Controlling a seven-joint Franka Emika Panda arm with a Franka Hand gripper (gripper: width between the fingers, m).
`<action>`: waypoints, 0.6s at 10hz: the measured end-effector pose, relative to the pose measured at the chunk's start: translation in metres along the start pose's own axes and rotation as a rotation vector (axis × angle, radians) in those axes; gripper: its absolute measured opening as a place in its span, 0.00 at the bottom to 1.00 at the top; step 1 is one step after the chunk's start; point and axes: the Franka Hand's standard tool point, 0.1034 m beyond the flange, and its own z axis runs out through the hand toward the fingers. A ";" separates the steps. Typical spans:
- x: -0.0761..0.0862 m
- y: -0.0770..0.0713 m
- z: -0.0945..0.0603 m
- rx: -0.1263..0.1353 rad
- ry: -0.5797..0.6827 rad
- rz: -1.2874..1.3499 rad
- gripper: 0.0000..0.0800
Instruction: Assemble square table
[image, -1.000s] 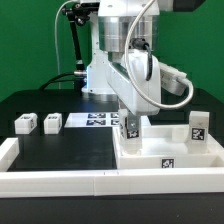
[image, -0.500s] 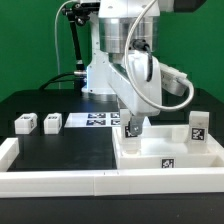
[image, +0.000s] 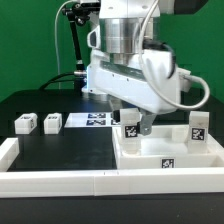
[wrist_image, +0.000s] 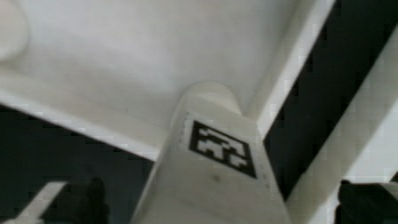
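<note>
One gripper (image: 134, 123), wide open, gripping nothing, set around a leg (image: 130, 130) upright on the slab (image: 165, 158). Second leg (image: 197, 127) on the slab too; two legs (image: 24, 123) on the table (image: 70, 150).

"What did the Panda arm (image: 140, 82) look like?"

"It was white all over, made of rounded, glossy shells. Near its wrist sat a ribbed silver-grey cylinder (image: 124, 35), with a black section above that."

"Were there any cables?"

"A black cable (image: 75, 45) ran down behind it, next to the white base (image: 98, 75)."

"And the gripper (image: 132, 122)?"

"It had a white body, and its two fingers (image: 147, 123) were short, dark and blocky. Any screws or lettering were too small to make out."
</note>
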 end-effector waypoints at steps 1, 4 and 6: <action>-0.001 0.002 0.001 0.000 0.003 -0.074 0.81; -0.001 0.003 0.001 -0.001 0.004 -0.326 0.81; -0.001 0.002 0.001 -0.001 0.004 -0.492 0.81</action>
